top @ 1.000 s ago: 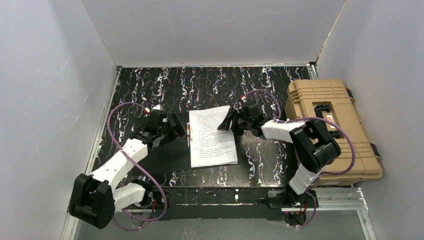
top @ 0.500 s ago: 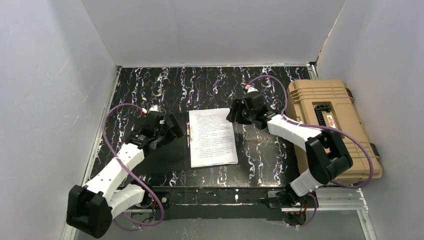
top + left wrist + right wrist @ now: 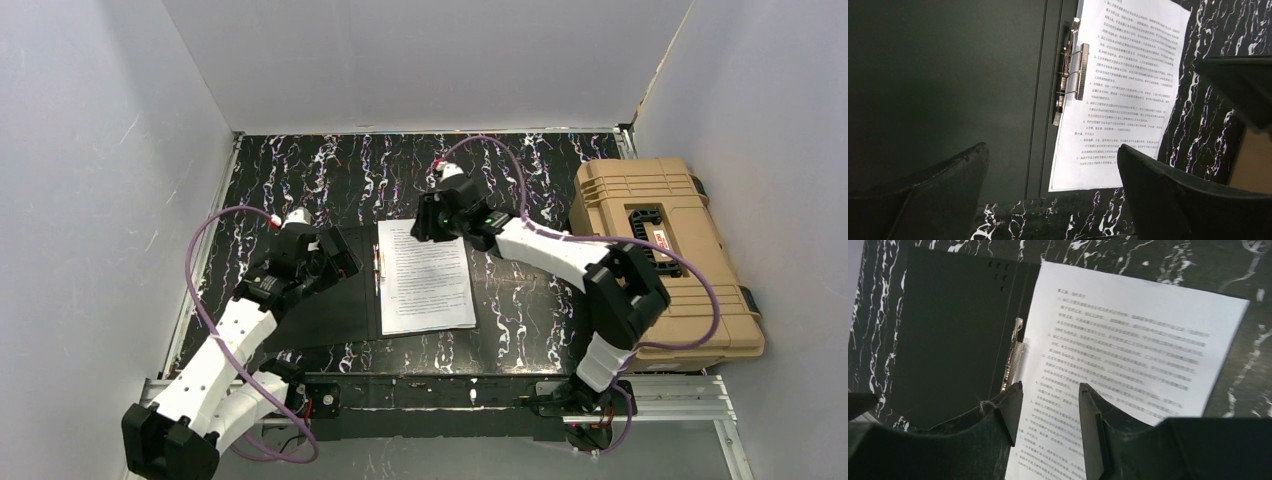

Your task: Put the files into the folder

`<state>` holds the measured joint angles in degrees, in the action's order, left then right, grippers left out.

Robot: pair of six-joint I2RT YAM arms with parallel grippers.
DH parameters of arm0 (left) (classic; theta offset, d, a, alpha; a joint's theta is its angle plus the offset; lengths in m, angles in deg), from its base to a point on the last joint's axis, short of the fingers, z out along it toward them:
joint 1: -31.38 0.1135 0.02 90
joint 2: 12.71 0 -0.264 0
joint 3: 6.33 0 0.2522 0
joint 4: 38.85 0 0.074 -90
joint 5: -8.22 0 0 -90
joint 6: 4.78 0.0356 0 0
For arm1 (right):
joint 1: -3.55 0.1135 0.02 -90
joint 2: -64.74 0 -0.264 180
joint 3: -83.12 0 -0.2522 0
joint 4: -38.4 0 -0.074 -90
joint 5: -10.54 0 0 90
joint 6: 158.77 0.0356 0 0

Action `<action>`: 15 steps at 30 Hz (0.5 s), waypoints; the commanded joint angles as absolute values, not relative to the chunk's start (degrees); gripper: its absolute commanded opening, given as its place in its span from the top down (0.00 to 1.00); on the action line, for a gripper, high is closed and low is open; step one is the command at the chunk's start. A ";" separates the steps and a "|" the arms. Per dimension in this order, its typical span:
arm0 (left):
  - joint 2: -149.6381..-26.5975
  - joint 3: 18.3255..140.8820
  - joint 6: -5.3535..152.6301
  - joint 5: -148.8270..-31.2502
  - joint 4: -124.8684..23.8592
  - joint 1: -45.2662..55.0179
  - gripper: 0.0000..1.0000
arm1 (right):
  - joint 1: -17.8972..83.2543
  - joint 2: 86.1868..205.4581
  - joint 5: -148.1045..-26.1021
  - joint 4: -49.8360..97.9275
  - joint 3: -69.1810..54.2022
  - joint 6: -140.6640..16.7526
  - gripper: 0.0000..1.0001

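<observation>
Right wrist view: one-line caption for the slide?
Right gripper, jaws apart, hovers over the printed files lying beside the metal clip of the open black-lined folder.

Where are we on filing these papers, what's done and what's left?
Done: the files lie flat in the open folder, beside its metal clip. In hand: nothing; the right fingers hover open over the sheets' top, the left fingers wide open above the black cover. Left: probably securing the clip and closing the cover.
</observation>
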<state>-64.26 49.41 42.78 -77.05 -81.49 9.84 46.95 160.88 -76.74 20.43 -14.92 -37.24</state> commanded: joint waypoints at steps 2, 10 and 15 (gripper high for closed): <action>-60.01 52.88 45.53 -74.01 -87.21 9.80 0.02 | 51.38 167.18 -76.30 20.59 -8.67 -37.00 0.47; -55.83 55.59 48.22 -73.89 -91.14 9.84 0.02 | 55.47 175.93 -75.86 20.19 -2.39 -36.21 0.49; -54.91 56.39 49.17 -74.01 -92.45 9.84 0.02 | 56.88 179.61 -75.45 19.25 0.95 -36.08 0.50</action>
